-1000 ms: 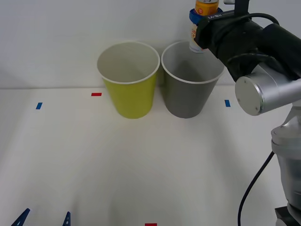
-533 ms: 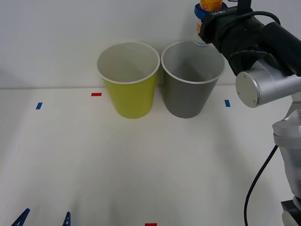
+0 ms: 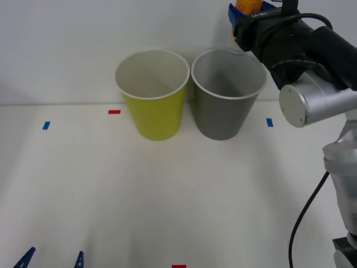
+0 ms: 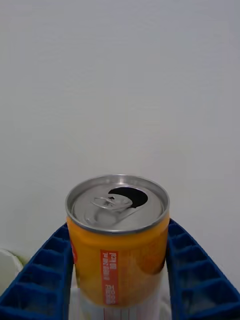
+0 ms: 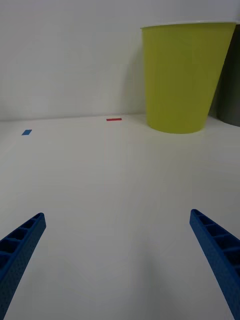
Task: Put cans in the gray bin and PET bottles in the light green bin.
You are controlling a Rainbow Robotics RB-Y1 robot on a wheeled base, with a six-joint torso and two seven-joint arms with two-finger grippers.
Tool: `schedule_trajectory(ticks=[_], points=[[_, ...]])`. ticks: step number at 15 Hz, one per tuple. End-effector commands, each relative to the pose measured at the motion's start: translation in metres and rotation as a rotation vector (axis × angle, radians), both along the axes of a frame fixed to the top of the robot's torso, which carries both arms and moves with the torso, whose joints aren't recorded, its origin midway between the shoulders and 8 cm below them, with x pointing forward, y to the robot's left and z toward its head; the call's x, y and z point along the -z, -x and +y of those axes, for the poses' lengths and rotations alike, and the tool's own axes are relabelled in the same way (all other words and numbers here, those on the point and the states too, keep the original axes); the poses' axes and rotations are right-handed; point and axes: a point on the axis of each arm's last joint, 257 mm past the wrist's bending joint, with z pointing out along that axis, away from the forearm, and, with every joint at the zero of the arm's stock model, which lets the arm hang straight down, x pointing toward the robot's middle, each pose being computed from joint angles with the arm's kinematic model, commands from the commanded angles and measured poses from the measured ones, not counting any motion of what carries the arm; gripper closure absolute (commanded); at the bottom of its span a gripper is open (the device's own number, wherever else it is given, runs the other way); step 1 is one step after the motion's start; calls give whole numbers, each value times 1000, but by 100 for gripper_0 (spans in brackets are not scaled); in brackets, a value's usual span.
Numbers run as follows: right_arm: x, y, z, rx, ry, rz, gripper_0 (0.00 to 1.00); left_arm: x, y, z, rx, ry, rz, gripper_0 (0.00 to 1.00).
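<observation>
The can (image 4: 117, 235) is small, thin-walled metal with an opened pull-tab, so likely empty, light, smooth-sided and easily dented; the sound hold is across the mid-body, which is where the right hand (image 4: 120, 270) has it, its blue fingers (image 4: 195, 270) pressed to both sides with the can upright. In the front view that hand (image 3: 245, 19) is raised high by the far rim of the gray bin (image 3: 226, 109), at the tabletop's (image 3: 167, 195) far edge beside the green bin (image 3: 153, 100). The left hand (image 5: 120, 260) rests low over the near edge, fingers apart, holding nothing.
</observation>
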Motion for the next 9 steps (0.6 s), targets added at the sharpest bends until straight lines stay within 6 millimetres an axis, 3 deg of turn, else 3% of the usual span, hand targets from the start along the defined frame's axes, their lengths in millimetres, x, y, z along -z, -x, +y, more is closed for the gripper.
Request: schedule_trajectory(ticks=[1,6,8,9], points=[[1,2,9,-12,-12,0,27,0,0,0,0,0,0,0],[-15,5,-1,0,-29,-36,27,0,0,0,0,0,0,0],[-37,21,-9,-2,-56,-82,27,0,0,0,0,0,0,0],[-38,32,-12,-3,-61,-93,27,0,0,0,0,0,0,0]])
